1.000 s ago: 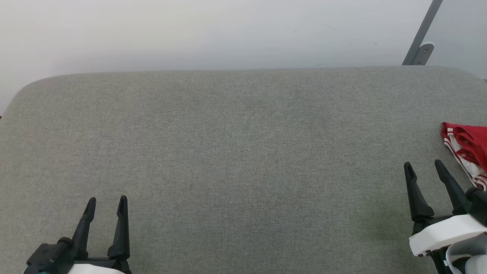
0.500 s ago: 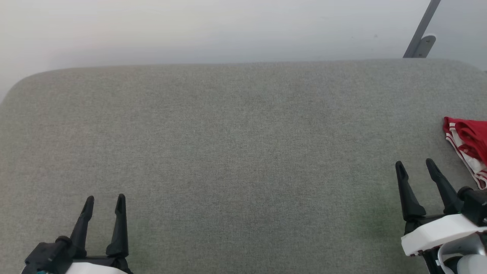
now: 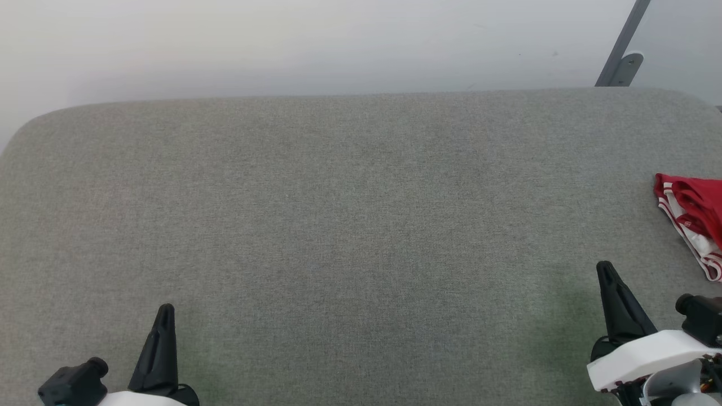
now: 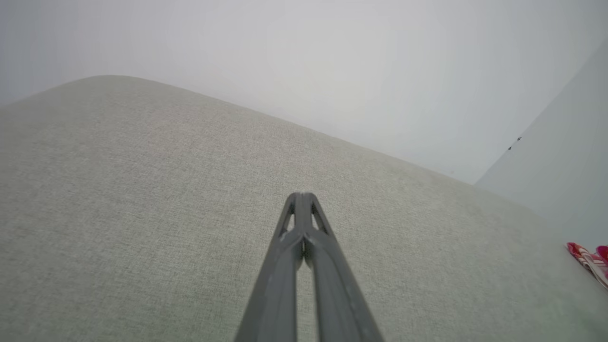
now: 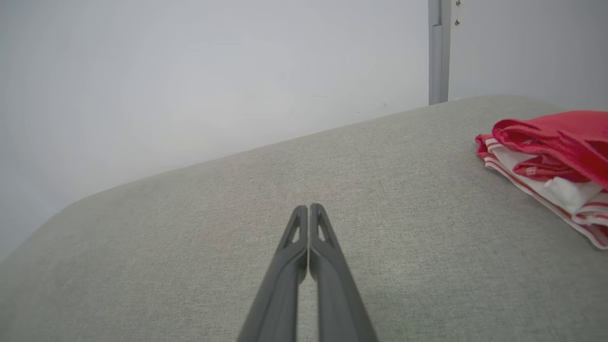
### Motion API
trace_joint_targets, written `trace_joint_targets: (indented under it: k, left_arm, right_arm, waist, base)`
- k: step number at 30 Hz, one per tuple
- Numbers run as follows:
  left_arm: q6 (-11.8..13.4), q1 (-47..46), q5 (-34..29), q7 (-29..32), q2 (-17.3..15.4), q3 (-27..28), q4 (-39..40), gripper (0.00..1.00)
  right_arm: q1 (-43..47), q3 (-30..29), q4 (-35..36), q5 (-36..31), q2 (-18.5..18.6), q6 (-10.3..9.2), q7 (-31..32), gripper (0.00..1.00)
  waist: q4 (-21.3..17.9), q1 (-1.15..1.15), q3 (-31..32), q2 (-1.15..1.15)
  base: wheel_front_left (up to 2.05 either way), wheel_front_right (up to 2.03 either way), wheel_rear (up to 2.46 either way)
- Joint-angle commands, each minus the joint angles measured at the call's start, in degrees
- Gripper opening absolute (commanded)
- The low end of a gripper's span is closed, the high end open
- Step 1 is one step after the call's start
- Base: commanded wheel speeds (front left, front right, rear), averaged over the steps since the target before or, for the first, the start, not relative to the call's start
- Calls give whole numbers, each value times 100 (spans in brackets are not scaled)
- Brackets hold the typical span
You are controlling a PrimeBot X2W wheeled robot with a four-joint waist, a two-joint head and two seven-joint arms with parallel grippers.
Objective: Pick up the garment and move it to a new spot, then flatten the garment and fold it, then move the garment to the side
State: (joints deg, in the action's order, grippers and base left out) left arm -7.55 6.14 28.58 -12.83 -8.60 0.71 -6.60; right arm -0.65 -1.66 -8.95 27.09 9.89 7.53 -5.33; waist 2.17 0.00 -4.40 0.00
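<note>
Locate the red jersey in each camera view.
Head: jersey at the right edge, mid-height.
Left wrist: jersey at the right edge, low.
Right wrist: jersey at the right, upper half.
Shared landmark: the grey fabric surface it lies on.

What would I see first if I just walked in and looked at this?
The bright red and white garment, piled at the far right edge of the big grey padded table. Next come two pairs of black fingers, each pressed shut, at the bottom corners of the head view: the left fingers and the right fingers.
</note>
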Motion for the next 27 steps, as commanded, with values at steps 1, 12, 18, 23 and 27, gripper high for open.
trace_joint_targets:
  k: [1, 12, 18, 23, 27]
  left_arm:
    - [8, -161, 295, 65, -17, 34, 48, 0]
    - [4, -329, 1195, 283, 21, 55, -83, 0]
    - [4, -418, 1691, 405, 45, 72, -148, 0]
    - [4, -477, 2076, 504, 67, 88, -187, 0]
    - [4, -531, 2363, 580, 86, 103, -217, 0]
  right_arm:
    - [-152, -36, 65, 297, 3, -1, 59, 0]
    - [-217, -103, -13, 1171, -95, -1, 219, 0]
    - [-252, -139, -57, 1652, -150, -2, 305, 0]
    - [-282, -166, -90, 2028, -189, -2, 376, 0]
    - [-303, -186, -113, 2315, -223, -2, 427, 0]
  waist:
    - [-4, 0, 8, 0]
    - [-22, 0, 44, 0]
    - [-33, 0, 66, 0]
    - [-43, 0, 84, 0]
    - [-50, 0, 99, 0]
  base:
    - [0, 0, 0]
    - [0, 0, 0]
    - [0, 0, 0]
    - [0, 0, 0]
    - [0, 0, 0]
